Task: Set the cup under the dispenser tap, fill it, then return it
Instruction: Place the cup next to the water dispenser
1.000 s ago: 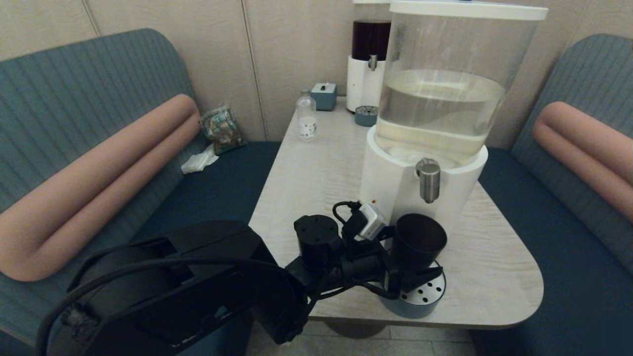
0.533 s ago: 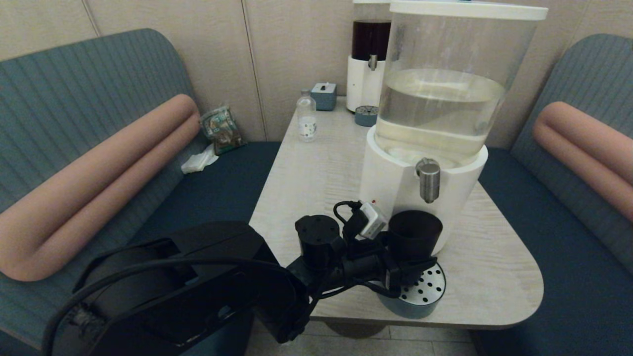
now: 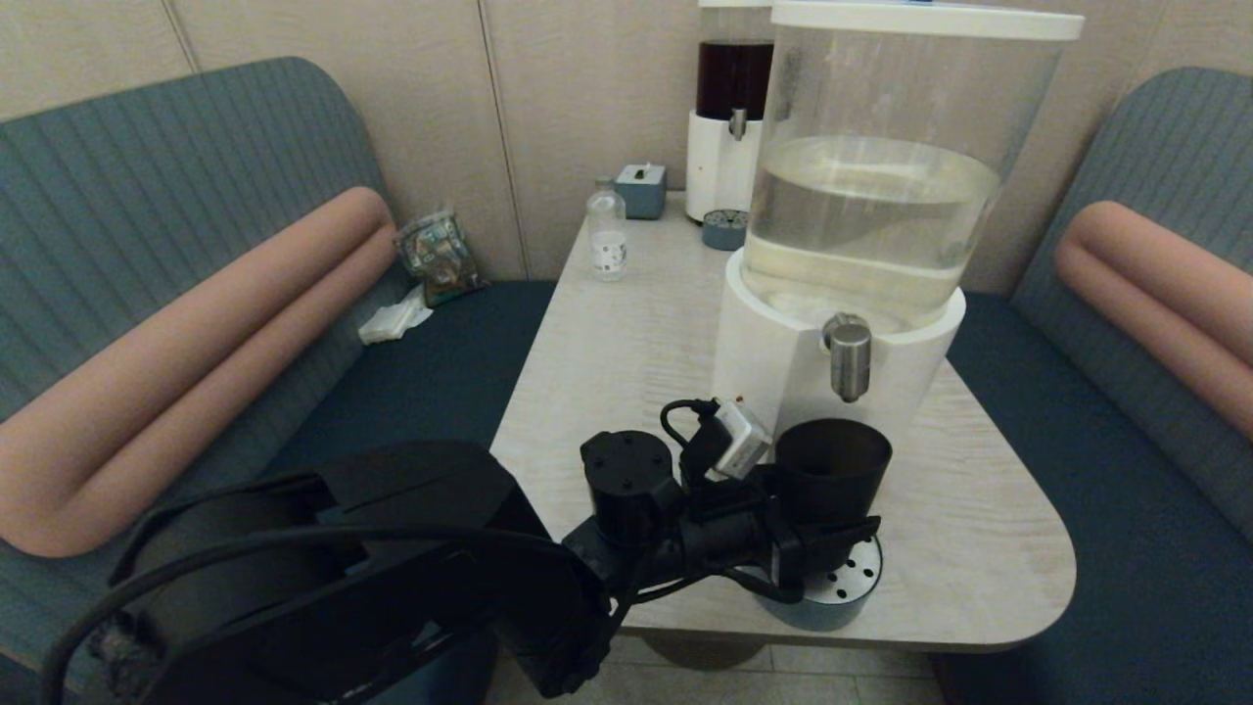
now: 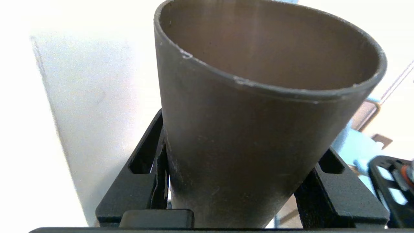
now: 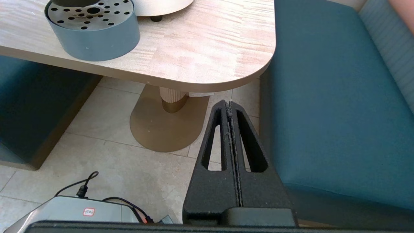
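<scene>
The matte black cup [image 3: 832, 465] is upright in my left gripper [image 3: 820, 524], which is shut on its lower half. It is over the round perforated drip tray [image 3: 850, 580] at the table's near edge. The brushed-steel dispenser tap [image 3: 849, 357] sticks out of the white base just above the cup's rim. I cannot tell whether the cup's base touches the tray. In the left wrist view the cup [image 4: 258, 145] fills the frame between the fingers [image 4: 142, 168]. The right gripper [image 5: 229, 105] is shut and empty, parked low beside the table, with the drip tray [image 5: 92, 38] in its view.
The large dispenser's clear tank [image 3: 881, 176] holds pale liquid. At the table's far end stand a dark-liquid dispenser [image 3: 732, 117], its small tray [image 3: 724, 230], a clear bottle [image 3: 607, 235] and a blue box [image 3: 641, 189]. Upholstered benches flank the table [image 3: 626, 343].
The cup in my left gripper rose and shifted slightly left, then came back right, so its mouth now sits more directly beneath the tap. The right arm has not moved.
</scene>
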You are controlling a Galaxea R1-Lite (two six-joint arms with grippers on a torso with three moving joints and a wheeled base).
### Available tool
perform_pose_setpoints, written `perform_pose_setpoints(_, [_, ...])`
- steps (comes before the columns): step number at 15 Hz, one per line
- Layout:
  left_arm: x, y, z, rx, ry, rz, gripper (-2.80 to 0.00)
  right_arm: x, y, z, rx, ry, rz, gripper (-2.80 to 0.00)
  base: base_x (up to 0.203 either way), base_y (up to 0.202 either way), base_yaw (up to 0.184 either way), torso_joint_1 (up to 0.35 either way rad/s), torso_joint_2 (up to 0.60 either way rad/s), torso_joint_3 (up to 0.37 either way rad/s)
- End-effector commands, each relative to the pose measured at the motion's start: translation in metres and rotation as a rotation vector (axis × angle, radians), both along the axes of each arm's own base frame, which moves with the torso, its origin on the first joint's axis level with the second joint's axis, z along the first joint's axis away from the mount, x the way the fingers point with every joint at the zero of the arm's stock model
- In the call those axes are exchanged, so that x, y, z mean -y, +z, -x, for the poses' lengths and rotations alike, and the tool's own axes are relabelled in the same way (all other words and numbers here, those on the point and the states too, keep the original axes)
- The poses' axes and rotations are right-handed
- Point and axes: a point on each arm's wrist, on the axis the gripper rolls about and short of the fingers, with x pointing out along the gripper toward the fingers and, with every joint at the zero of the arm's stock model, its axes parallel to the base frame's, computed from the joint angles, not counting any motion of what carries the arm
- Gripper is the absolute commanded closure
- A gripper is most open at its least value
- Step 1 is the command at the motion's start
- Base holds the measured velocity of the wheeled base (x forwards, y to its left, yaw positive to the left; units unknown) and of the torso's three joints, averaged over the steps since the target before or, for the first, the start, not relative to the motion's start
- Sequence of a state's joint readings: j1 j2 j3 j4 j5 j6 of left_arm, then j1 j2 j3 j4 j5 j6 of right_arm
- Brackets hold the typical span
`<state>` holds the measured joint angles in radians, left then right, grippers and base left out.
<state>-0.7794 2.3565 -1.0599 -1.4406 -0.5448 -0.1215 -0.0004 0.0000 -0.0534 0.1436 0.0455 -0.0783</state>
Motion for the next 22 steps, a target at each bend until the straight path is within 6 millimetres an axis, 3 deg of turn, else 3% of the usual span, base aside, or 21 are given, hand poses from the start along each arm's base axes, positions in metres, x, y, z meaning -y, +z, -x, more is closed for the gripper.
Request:
perform_pose_setpoints(1, [-0.005, 0.012, 0.006, 0.01, -0.004, 0.011, 0.0, 0.0, 0.0, 0.0, -0.001, 0.001, 0.001, 0.0, 0.0, 0.0, 0.0, 0.0, 0.0, 0.0])
perform_pose_setpoints(6, [-0.02, 0.018, 0.014, -0.006, 0.032, 0.003, 0.0, 0.0, 0.0, 0.0, -0.002, 0.0, 0.001, 0.0, 0.0, 0.0, 0.0, 0.0, 0.0, 0.0])
perform_pose_setpoints(12, [-0.057, 0.022, 0.019, -0.046, 0.097, -0.029, 0.0, 0.0, 0.0, 0.0, -0.002, 0.001, 0.001, 0.0, 0.0, 0.0, 0.0, 0.0, 0.0, 0.0])
perform_pose_setpoints(17, [-0.103, 0.027, -0.005, -0.042, 0.233, -0.02, 0.0, 0.0, 0.0, 0.0, 0.0, 0.001, 0.001, 0.0, 0.0, 0.0, 0.0, 0.0, 0.0, 0.0])
perform_pose_setpoints(22, [-0.166, 0.023, -0.047, -0.026, 0.43, -0.015, 0.0, 0.0, 0.0, 0.0, -0.002, 0.0, 0.001, 0.0, 0.0, 0.0, 0.0, 0.0, 0.0, 0.0])
